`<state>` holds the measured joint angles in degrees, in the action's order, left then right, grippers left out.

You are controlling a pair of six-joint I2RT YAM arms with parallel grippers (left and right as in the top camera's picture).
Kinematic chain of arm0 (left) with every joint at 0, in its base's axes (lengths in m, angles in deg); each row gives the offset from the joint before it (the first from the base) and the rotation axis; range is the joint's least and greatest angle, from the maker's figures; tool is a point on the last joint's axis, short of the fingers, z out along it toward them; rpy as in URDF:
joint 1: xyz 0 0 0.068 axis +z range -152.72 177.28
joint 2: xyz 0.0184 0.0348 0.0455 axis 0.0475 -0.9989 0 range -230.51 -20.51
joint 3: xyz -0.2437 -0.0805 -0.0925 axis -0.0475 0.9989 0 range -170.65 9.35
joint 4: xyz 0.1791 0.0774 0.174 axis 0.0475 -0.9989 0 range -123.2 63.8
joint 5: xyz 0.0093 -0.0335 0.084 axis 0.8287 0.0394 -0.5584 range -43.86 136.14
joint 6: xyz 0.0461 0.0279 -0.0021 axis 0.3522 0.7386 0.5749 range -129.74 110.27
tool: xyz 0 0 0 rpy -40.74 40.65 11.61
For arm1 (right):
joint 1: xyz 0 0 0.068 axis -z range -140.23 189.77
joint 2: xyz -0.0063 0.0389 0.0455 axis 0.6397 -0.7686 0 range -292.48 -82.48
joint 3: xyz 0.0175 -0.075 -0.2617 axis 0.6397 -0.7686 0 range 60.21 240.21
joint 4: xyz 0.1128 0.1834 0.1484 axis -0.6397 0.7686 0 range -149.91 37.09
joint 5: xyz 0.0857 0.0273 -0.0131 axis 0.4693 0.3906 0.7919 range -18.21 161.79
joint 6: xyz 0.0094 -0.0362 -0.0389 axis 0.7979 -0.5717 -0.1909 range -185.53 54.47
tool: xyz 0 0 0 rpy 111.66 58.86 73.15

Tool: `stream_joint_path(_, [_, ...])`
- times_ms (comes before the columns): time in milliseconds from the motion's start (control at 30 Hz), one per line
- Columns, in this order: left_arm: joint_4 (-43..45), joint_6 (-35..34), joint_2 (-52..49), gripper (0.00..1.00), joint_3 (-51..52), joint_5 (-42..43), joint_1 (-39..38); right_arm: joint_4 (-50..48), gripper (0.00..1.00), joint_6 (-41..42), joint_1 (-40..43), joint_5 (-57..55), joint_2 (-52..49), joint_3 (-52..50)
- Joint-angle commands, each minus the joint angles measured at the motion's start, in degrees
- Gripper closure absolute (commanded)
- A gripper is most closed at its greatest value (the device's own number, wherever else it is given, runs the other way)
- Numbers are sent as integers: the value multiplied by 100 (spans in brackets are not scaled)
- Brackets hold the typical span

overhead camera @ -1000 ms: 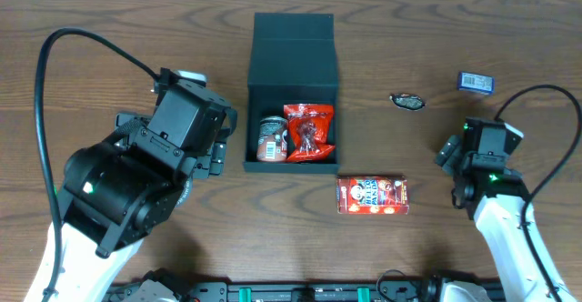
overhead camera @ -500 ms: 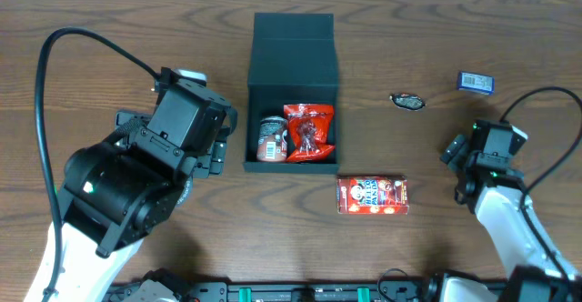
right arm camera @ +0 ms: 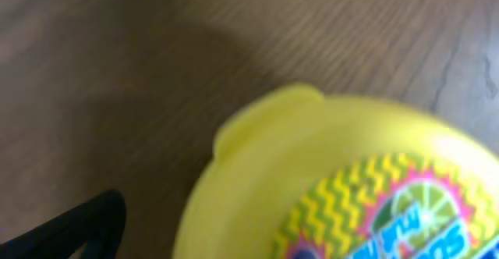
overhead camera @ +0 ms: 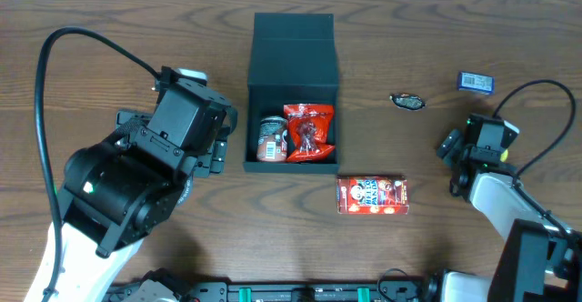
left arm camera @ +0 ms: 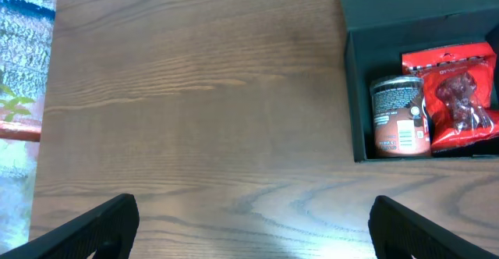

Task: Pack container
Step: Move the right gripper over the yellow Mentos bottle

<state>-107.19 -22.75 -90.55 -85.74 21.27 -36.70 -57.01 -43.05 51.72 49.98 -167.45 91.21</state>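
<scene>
1. From overhead, I see the container (overhead camera: 293,52) at the middle of the worktop (overhead camera: 109,20). Its lid lies flat, folded open toward the far edge.
2. Inside it, at the near end, a can (overhead camera: 271,139) lies beside a red pouch (overhead camera: 309,131), and the two touch.
3. The left wrist view shows the same corner close up. The container wall (left arm camera: 355,95) is at the right of the frame, with the can (left arm camera: 399,117) and pouch (left arm camera: 460,95) behind it.
4. In that view the left gripper (left arm camera: 253,208) is spread wide over bare wood, holding nothing, just left of the container. Overhead, the bulk of the left arm (overhead camera: 136,179) hides most of those fingers.
5. Only overhead shows the loose items to the right of the container: a red snack carton (overhead camera: 372,195) near its front corner, a small dark oval item (overhead camera: 407,101) and a small blue packet (overhead camera: 476,82) farther right.
6. The right gripper (overhead camera: 455,161) sits well right of the carton.
7. The right wrist view shows a yellow round tub (right arm camera: 351,181), blurred and very close. Only a small yellow edge of it shows overhead, at the right gripper.
8. One dark finger (right arm camera: 86,224) appears at the lower left, apart from the tub's edge. The other is out of frame. The right gripper is spread wide, and I cannot tell whether it touches the tub.
</scene>
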Motion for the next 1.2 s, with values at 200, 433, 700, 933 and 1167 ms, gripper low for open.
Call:
stream_joint_path(200, [-13, 105, -17, 5, 52, -107, -7, -140, 1, -74, 166, -245, -24, -17])
stream_joint_path(433, [-13, 103, -17, 5, 52, -103, -7, -116, 1, -92, 389, -234, -22, -17])
stream_joint_path(700, [-15, 98, -17, 5, 52, -59, -7, -94, 40, -90, 389, -59, -22, -15])
stream_joint_path(933, [-15, 98, -17, 5, 52, -57, -7, -94, 58, -87, 389, -59, -22, -15])
stream_joint_path(1167, [-15, 98, -17, 5, 52, -59, -7, -96, 81, -87, 389, -22, -22, -15])
